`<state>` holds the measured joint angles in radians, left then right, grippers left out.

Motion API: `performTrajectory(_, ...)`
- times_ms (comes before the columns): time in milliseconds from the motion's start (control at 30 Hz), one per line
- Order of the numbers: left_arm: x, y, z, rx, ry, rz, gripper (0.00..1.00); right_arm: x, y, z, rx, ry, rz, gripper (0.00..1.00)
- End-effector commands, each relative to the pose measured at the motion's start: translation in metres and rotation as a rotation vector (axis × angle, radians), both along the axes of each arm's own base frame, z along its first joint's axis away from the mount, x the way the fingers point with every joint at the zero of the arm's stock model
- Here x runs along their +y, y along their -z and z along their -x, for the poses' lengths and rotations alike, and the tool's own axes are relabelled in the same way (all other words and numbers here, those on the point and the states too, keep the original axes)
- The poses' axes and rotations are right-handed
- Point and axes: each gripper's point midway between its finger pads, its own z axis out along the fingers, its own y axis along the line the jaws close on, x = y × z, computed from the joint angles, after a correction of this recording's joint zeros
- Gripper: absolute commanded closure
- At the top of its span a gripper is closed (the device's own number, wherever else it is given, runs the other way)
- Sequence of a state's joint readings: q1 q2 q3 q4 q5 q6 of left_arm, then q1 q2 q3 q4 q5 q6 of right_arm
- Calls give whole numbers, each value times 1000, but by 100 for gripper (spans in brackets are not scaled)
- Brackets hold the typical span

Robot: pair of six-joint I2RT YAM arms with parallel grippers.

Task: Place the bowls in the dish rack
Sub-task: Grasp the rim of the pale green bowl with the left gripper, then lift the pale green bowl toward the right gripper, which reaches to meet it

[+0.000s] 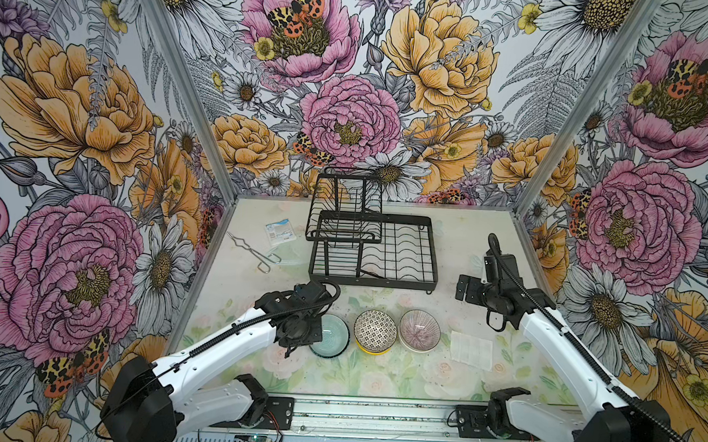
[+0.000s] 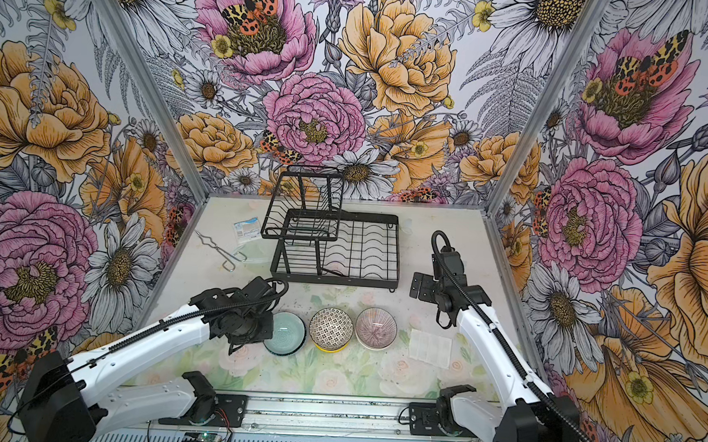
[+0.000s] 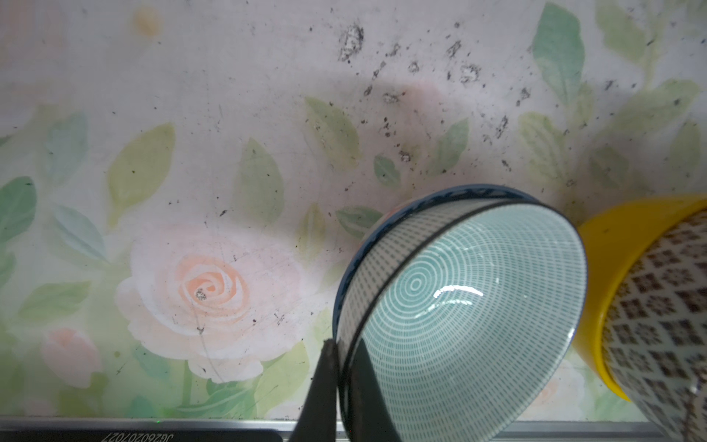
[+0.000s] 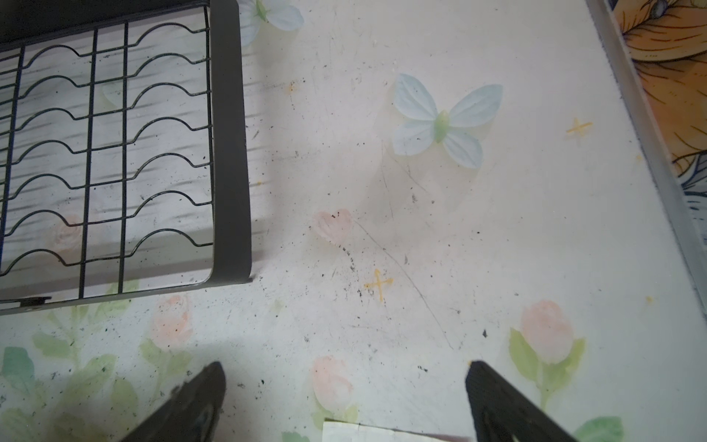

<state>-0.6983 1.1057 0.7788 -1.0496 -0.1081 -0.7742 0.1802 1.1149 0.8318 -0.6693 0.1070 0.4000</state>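
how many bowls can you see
5: teal bowl nested in blue bowl at left, black-and-white bowl in yellow bowl at middle, pink bowl at right. Another may hide under it.

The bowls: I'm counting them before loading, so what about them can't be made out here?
teal bowl: left rim hidden by the left gripper in both top views.
blue bowl: only a rim sliver, left wrist view; teal bowl covers the rest.
yellow bowl, black-and-white bowl: cut off by the left wrist view's edge.
anything under the pink bowl: too small in both top views.
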Motion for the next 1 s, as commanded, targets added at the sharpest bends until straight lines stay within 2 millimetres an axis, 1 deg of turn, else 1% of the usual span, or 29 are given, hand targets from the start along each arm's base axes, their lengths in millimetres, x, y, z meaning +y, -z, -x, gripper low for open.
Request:
performTrajectory(0,-6,-22,-17,-85,10,14,100,3,2,-2,0,-16,-2,0)
performTrajectory(167,-6,-34,-22,-102,21,0,100,4,-2,-2,-13,-25,-5,1)
performTrajectory(233,-5,-42,-23,-118,24,-6,100,5,-4,-2,-17,-29,-10,0)
performTrajectory(333,-1,-60,-27,-157,24,-19,100,9,-7,-2,-27,-51,-25,1)
performTrajectory(400,3,-74,-34,-202,21,-44,100,13,-11,-3,-39,-70,-40,1)
performTrajectory(500,0,-91,-46,-251,29,-52,100,22,-17,-3,-59,-115,-75,1)
performTrajectory(600,-12,-109,-59,-296,61,-49,100,39,-34,-5,-91,-185,-140,1)
performTrajectory(700,-35,-123,-66,-325,118,-40,100,60,-51,-6,-115,-261,-212,1)
performTrajectory(800,-60,-131,-69,-353,169,-12,100,81,-61,-3,-119,-333,-265,1)
performTrajectory(867,-73,-134,-70,-374,188,9,100,94,-68,1,-124,-364,-293,1)
performTrajectory(967,-87,-135,-73,-411,198,59,100,112,-80,10,-135,-408,-338,4)
